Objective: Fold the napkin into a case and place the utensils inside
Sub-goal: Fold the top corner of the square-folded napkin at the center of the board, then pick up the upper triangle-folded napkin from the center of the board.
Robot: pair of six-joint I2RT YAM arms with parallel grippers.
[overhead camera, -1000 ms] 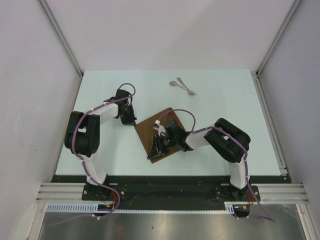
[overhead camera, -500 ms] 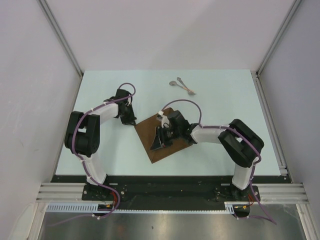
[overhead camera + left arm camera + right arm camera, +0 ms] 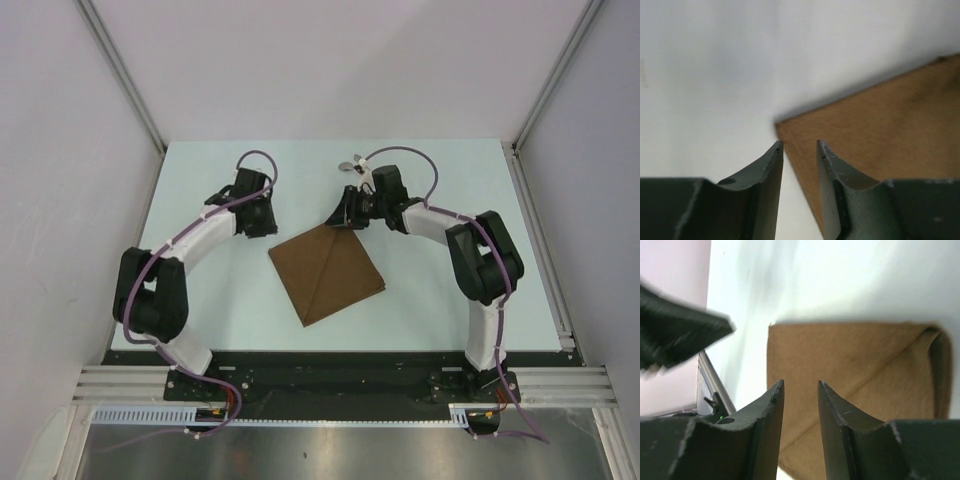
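The brown napkin (image 3: 328, 272) lies flat mid-table, folded over, with a crease running from its far corner to its near corner. My left gripper (image 3: 266, 228) hovers just past its left corner (image 3: 880, 130); the jaws are open and nothing is between them (image 3: 800, 145). My right gripper (image 3: 338, 218) hangs over the napkin's far corner, also open and empty (image 3: 800, 384), and the folded cloth (image 3: 855, 365) lies below it. Only a bit of the silvery utensils (image 3: 348, 166) shows at the far side, behind my right wrist.
The pale table (image 3: 450, 290) is walled by white panels on the left, right and back. A metal rail (image 3: 540, 250) runs along the right edge. My left arm (image 3: 680, 335) shows blurred in the right wrist view.
My right gripper rose from the napkin's near corner and swung to its far corner. My left gripper opened, letting go of the left corner, and drew back. The napkin now lies flat.
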